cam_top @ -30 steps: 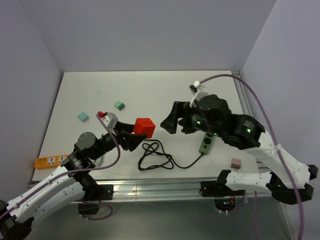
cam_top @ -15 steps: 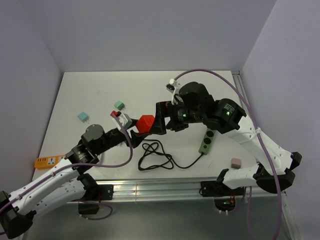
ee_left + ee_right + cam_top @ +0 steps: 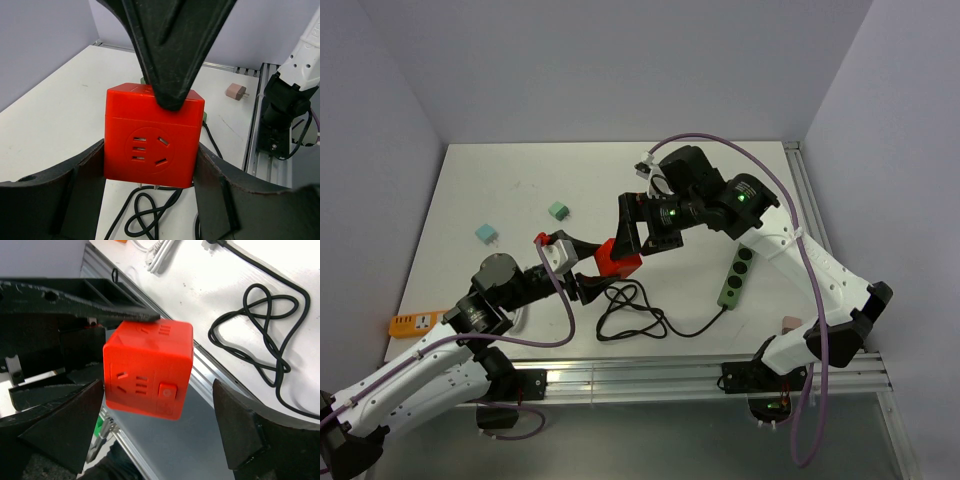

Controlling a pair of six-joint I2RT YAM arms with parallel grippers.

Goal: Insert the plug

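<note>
Cube (image 3: 617, 259): red, held off the worktop (image 3: 520, 180), above the black cable (image 3: 632, 318).
Left gripper (image 3: 150, 172): clamped on the cube's sides.
Right gripper (image 3: 152, 415): wide open, straddling the cube, one finger at its top.

1. The red socket cube (image 3: 617, 258) filled the left gripper (image 3: 592, 280); the spread right gripper (image 3: 645, 238) crowded it from the far right.
2. A coiled black cable (image 3: 630, 310) and a green power strip (image 3: 737, 275) cluttered the near right.
3. The table (image 3: 620, 170) lay open along its far side.

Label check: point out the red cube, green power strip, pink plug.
red cube (image 3: 152, 150): left wrist view, front face
green power strip (image 3: 737, 276): top external view, middle
pink plug (image 3: 235, 91): left wrist view, body
</note>
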